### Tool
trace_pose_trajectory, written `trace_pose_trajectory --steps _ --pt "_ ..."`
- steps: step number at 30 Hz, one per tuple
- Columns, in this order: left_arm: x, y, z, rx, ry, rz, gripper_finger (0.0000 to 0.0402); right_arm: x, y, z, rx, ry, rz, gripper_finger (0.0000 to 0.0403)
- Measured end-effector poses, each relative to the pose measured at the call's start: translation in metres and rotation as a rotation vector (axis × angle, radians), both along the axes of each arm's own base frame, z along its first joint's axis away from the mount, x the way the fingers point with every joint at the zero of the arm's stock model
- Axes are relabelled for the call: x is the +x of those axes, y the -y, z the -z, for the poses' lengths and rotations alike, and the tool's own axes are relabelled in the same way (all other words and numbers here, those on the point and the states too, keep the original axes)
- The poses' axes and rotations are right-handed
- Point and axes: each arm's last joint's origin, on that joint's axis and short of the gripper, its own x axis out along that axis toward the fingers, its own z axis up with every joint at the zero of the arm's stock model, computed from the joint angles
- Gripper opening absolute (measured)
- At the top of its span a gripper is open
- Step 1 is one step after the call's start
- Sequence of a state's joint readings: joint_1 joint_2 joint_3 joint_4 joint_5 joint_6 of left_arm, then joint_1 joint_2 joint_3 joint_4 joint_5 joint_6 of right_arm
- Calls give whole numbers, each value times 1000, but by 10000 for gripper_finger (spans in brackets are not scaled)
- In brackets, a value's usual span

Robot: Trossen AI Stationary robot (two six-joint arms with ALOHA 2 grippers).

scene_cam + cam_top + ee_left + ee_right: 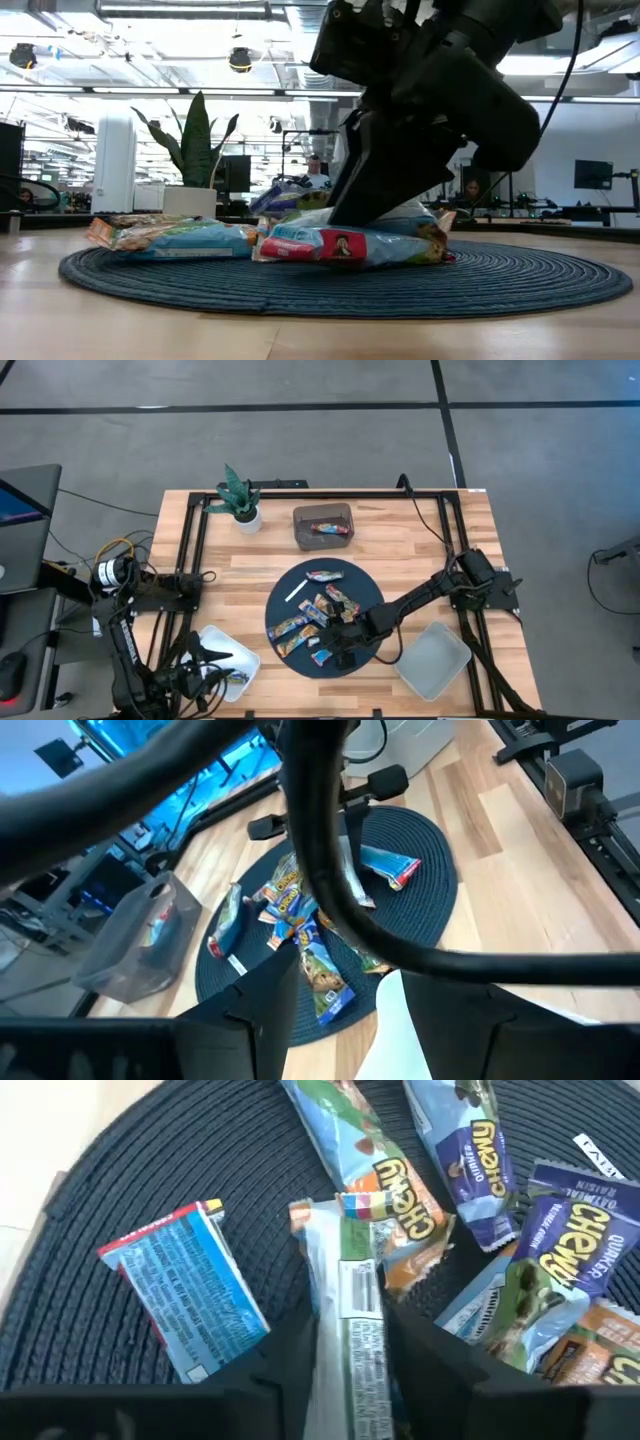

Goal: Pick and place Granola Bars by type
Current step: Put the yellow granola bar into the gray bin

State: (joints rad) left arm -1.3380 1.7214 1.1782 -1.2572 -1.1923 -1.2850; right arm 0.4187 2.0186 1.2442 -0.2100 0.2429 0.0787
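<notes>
Several glossy granola bars (318,615) lie in a loose heap on a round dark woven mat (370,592), in blue-white, orange-brown and red-ended wrappers. My right gripper (343,636) is down on the near side of the heap, shut on one bar. In the right wrist view, a blue bar with red ends (185,1295) lies flat on the mat beside it. One more bar lies inside the clear tub (322,526). My left gripper (350,1030) is open and waits over the white tray (228,660) at the near left corner. My right gripper (350,1380) has a white-and-green wrapped bar (352,1315), barcode side up, between its two fingers (290,1370). The fingers lie along its two long sides and slant down from the right. The bar's free end (320,1220) rests on the other bars.
A thin white stick (296,592) lies on the mat's left part. A potted plant (240,502) stands at the far left. A second white tray (433,658) sits near right, under the right arm. Black rails run along the table's left and right sides.
</notes>
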Motion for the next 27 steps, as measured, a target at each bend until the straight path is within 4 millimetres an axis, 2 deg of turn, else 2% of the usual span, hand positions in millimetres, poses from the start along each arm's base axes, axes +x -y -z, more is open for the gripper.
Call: trace_pose_trajectory --steps 7,9,13,17,23,27 --pt "0 -2 -1 30 -5 0 173 0 0 -2 -9 9 8 25" --pt "0 -3 -1 37 4 2 173 2 -3 -6 -9 24 8 12" --pt "0 -3 -2 53 30 10 173 10 -10 -23 -6 42 -3 23" --pt "0 -4 -2 63 30 11 173 9 -17 -40 -56 -12 27 34" --pt "-1 -6 -3 89 30 13 173 -4 -32 -64 -108 -117 108 10" --pt "-1 -7 -4 112 45 19 173 -19 -46 -73 -109 -178 190 12"
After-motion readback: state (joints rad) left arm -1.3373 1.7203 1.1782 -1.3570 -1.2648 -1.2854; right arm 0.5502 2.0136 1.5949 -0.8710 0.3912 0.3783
